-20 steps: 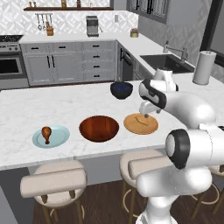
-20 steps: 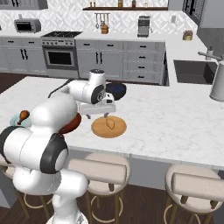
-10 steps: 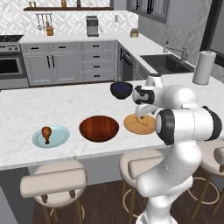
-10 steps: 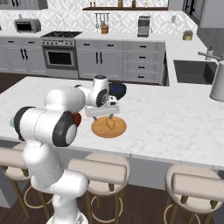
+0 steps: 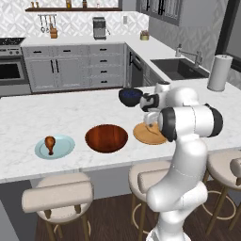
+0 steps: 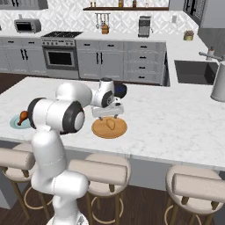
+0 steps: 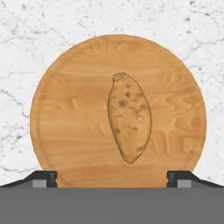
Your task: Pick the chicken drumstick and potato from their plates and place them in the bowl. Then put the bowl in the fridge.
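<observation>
Potato [image 7: 129, 118] lies in the middle of the tan wooden plate [image 7: 65, 131] on the white worktop [image 7: 26, 48], right under the gripper [image 7: 112, 178], whose jaws are spread wide and hold nothing. It looks hard, smooth and a bit slippery, so I would squeeze it across its thin middle, not by its pointy ends.

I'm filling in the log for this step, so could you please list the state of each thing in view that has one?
potato: lying flat on the wooden plate, not gripped.
chicken drumstick: lying on the blue-green plate.
bowl: upright on the counter, empty.
dark blue bowl: upright on the counter.
tool: open, poised above the potato, holding nothing.
</observation>
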